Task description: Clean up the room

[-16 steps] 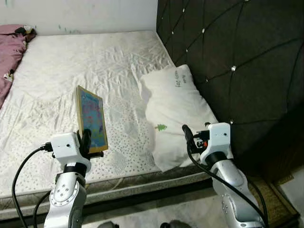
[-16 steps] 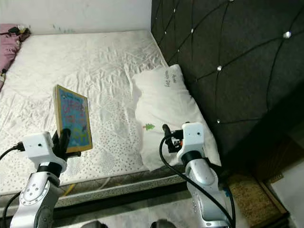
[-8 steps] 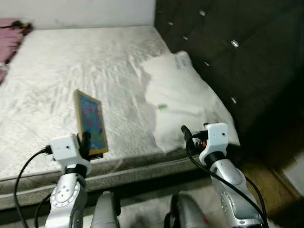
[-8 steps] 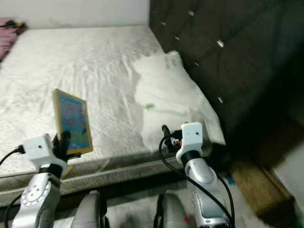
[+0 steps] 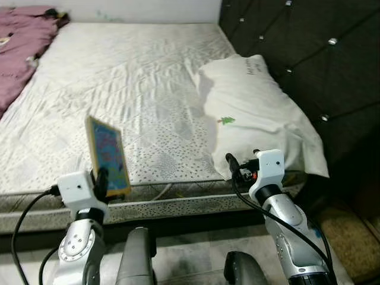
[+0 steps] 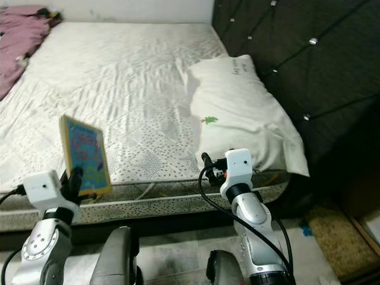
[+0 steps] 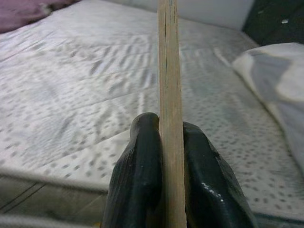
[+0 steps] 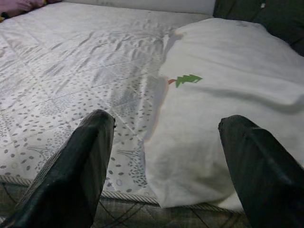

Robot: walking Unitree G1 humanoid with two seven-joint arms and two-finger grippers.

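1. Left tool (image 7: pixel 164 156) clamps an upright wooden-framed picture board (image 5: pixel 107 154) above the bed (image 5: pixel 119 77) edge
2. Right tool (image 8: pixel 168 166), fingers wide, faces the white pillow (image 5: pixel 255 107)

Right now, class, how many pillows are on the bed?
1. The white pillow lies on the mattress against the dark headboard, ahead of the right hand.
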